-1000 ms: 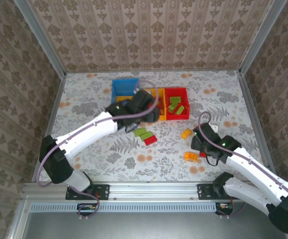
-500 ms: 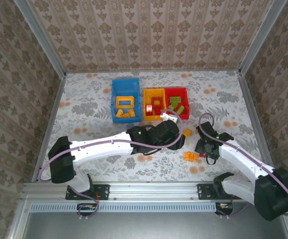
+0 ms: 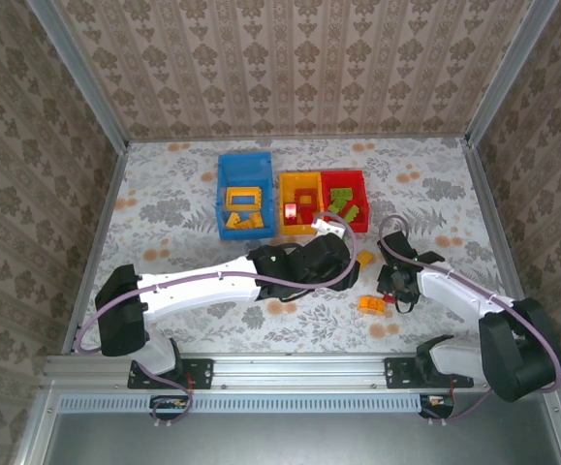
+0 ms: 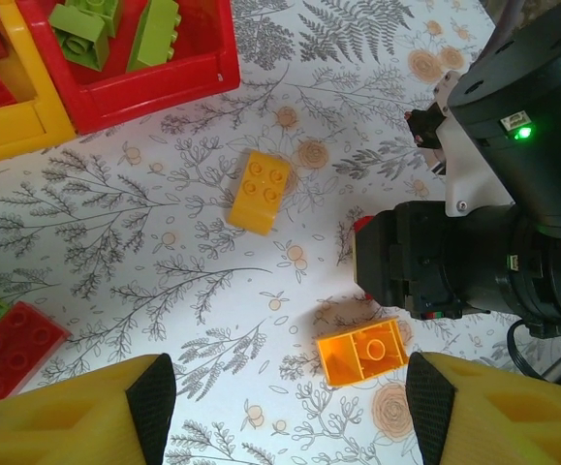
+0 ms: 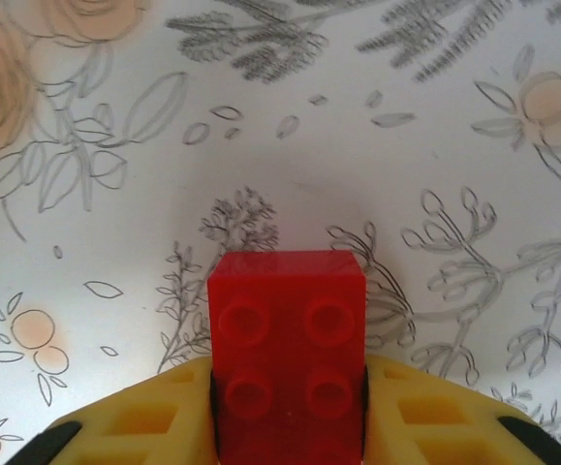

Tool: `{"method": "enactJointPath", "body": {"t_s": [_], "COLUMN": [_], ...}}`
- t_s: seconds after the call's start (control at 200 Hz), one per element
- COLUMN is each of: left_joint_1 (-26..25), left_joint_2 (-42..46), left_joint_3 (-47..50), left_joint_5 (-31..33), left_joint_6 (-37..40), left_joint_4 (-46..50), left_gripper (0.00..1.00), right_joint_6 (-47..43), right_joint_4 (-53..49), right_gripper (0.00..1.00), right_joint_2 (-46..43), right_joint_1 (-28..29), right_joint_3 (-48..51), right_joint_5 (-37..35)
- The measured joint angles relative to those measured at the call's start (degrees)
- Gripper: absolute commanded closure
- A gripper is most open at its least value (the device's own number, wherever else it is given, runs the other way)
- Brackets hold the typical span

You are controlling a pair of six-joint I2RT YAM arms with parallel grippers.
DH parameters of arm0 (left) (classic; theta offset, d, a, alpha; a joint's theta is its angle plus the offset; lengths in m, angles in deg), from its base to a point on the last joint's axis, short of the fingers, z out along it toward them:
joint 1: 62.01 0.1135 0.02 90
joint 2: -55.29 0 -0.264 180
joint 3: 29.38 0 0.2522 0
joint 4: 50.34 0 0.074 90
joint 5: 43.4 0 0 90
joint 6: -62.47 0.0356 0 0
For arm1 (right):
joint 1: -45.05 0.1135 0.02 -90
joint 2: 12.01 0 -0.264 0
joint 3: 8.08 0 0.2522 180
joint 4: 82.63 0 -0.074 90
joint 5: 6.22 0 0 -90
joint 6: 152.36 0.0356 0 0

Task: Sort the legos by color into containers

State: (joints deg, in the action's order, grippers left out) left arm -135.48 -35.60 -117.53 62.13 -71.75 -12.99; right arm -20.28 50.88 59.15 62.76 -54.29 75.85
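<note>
red brick (image 5: 288, 320) just clamped by right claw (image 5: 288, 387) near table's (image 3: 164, 194) right edge; left claw (image 4: 290, 407) held wide open, empty. yellow bin probably next.

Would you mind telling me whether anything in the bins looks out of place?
Mildly odd: brick colours do not match bin colours. The green bricks lie in the red bin, red bricks in the yellow bin, yellow bricks in the blue bin.
</note>
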Motion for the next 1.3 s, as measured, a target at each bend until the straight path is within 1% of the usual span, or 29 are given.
{"method": "enactJointPath", "body": {"t_s": [0.095,0.19,0.29,0.355,0.45,0.575,0.715,0.815,0.93,1.085,1.22,1.3], "left_joint_1": [0.00,0.07,0.92,2.43,5.84,9.79,12.07,12.50,12.50,12.50,12.50,12.50], "left_joint_2": [0.59,2.82,6.75,9.42,12.46,14.84,15.67,15.67,15.67,15.80,15.89,15.96], "left_joint_3": [0.00,0.02,0.02,0.02,0.02,0.02,0.02,0.46,1.49,3.19,4.63,5.49], "left_joint_5": [1.33,3.58,6.51,8.17,9.99,11.69,12.02,11.98,11.89,11.72,11.39,11.23], "left_joint_6": [0.02,0.04,0.07,0.04,0.00,0.02,0.04,0.02,0.00,-0.55,-1.18,-1.29], "left_joint_4": [0.68,2.03,4.48,5.88,7.96,9.68,11.13,11.17,11.23,11.67,12.17,12.31], "left_gripper": [0.33,0.34,0.34,0.34,0.34,0.34,0.34,0.34,0.34,0.34,0.33,0.33], "right_joint_6": [-0.57,-1.88,-4.13,-5.57,-7.67,-9.55,-11.34,-12.46,-13.92,-16.48,-18.27,-19.08], "right_joint_4": [-0.33,-1.73,-2.14,-1.77,0.07,1.44,1.22,0.96,0.50,-1.20,-2.14,-1.25], "right_gripper": [0.80,0.82,0.82,0.82,0.82,0.82,0.82,0.80,0.74,0.60,0.46,0.41], "right_joint_2": [0.26,-0.57,-0.46,1.84,9.01,20.28,32.57,39.67,45.90,52.02,52.83,51.89], "right_joint_1": [0.55,3.23,8.09,10.43,12.50,13.00,12.96,12.68,12.00,10.95,10.62,10.67], "right_joint_3": [-1.42,-5.68,-14.60,-21.81,-32.33,-43.15,-54.23,-60.98,-67.28,-73.83,-74.14,-72.59], "right_joint_5": [-0.04,-1.36,-2.60,-2.58,-1.79,-0.44,1.33,2.62,4.26,6.51,7.15,7.17]}}
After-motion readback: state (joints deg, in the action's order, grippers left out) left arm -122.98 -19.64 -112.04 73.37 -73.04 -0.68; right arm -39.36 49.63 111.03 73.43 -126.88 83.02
